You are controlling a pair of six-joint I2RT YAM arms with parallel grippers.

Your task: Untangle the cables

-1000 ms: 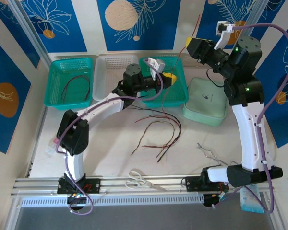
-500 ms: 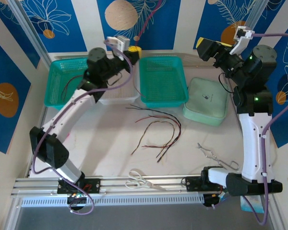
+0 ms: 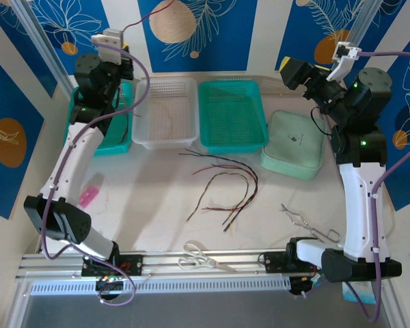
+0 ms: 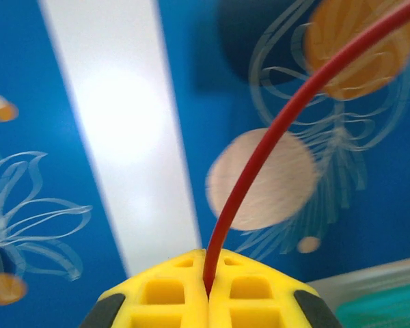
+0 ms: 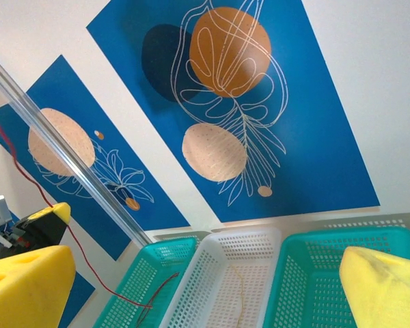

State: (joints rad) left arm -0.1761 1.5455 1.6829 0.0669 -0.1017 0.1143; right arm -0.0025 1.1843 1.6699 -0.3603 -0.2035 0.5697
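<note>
One red cable (image 4: 249, 167) aloft, arcing; other cables (image 3: 222, 188) loosely tangled on table (image 3: 143, 205).

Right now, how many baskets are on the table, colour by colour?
Teal: 2, the left teal basket and the right teal basket
White: 1, the white basket
Total: 3
</note>
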